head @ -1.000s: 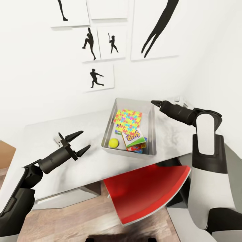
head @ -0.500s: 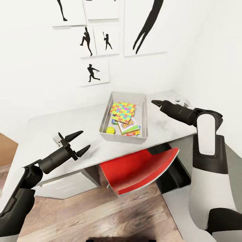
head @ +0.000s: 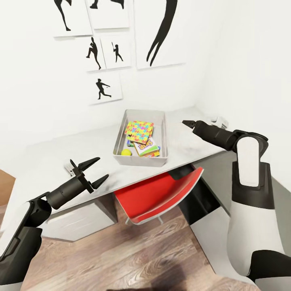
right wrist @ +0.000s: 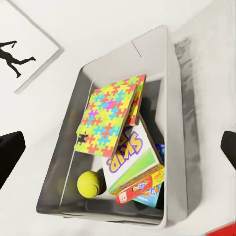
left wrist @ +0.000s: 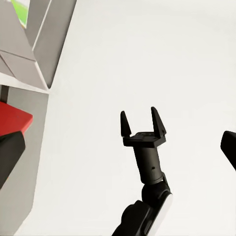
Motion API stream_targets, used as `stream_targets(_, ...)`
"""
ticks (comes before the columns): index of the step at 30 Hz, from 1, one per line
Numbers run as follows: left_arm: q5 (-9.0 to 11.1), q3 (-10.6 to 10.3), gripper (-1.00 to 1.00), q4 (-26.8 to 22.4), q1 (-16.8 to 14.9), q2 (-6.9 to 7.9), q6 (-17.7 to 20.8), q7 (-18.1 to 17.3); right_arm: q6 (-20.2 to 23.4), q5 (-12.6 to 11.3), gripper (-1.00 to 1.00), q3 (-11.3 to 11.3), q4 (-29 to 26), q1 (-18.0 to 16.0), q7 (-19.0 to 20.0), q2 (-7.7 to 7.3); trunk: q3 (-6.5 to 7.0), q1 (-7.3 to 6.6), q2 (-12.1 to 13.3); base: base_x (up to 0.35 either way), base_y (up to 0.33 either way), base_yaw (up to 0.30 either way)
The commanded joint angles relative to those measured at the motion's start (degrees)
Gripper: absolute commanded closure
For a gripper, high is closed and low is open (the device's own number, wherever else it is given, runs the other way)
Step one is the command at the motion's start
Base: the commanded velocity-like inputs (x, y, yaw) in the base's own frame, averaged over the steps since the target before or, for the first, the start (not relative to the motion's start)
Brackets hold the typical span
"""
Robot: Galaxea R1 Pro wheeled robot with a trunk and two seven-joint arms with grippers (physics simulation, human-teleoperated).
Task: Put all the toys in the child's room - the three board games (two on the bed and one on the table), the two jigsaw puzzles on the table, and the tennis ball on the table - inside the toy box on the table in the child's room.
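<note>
Head view: toy box [head: 119, 142] holds light, stiff game boxes, puzzles and a roll-prone tennis ball [head: 126, 152]; left gripper [head: 95, 171] released and empty, right gripper [head: 186, 123] jaws unclear.

The renders are bright and evenly lit with soft, diffuse light and no glare, so the white walls nearly wash out in both wrist views. A soft shadow falls beneath the counter [head: 60, 165], and faint grey smudging mottles its top. Edges look slightly soft, and straight lines lean toward the head view's borders.
</note>
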Motion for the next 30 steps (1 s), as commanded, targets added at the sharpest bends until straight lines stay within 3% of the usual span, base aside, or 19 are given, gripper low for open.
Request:
stream_targets(1, 0.59, 0.07, -1.0, -0.04, -0.03, 0.0, 0.16, 0.57, 0.2, -0.56, -1.0, -0.02, -0.03, -0.06, -0.57, 0.0, 0.0, 0.03, -0.1, -0.031, 0.011, -0.137)
stream_targets(22, 0.64, 0.07, -1.0, -0.04, -0.02, 0.0, 0.18, 0.57, 0.2, -0.37, -1.0, -0.02, -0.03, 0.01, -0.73, -0.02, 1.82, 0.03, -0.1, -0.012, 0.004, -0.104)
stream_targets(30, 0.64, 0.07, -1.0, -0.04, -0.03, 0.0, 0.22, 0.54, 0.2, -0.35, -1.0, -0.02, -0.03, 0.02, -1.08, 0.04, 2.53, 0.03, -0.1, -0.129, 0.125, -0.121)
